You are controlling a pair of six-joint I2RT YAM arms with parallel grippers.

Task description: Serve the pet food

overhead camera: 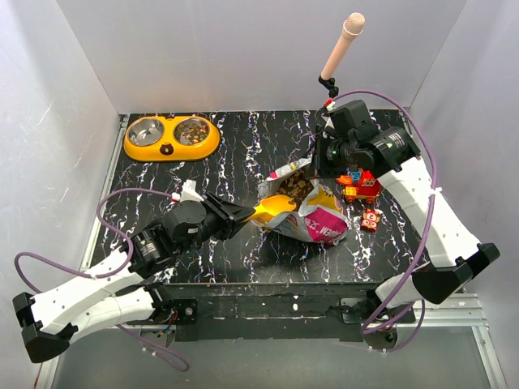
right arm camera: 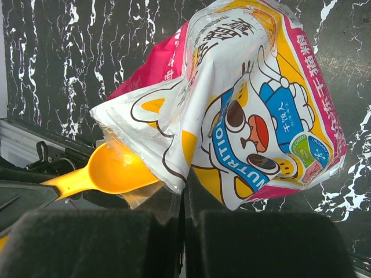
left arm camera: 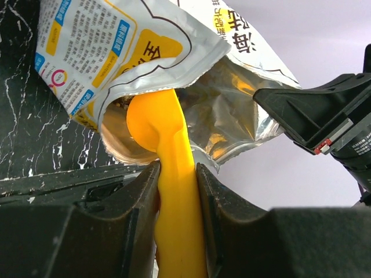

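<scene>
We see a bag printed in white, yellow and pink, with a cartoon animal in blue — its inside is silver. The scoop is plain orange-yellow, the kibble brown, and the table black with thin white veins.

One bag, one scoop, one twin-bowl feeder

Open tabletop between feeder and bag, toy bricks crowding its right (just beside)
</scene>
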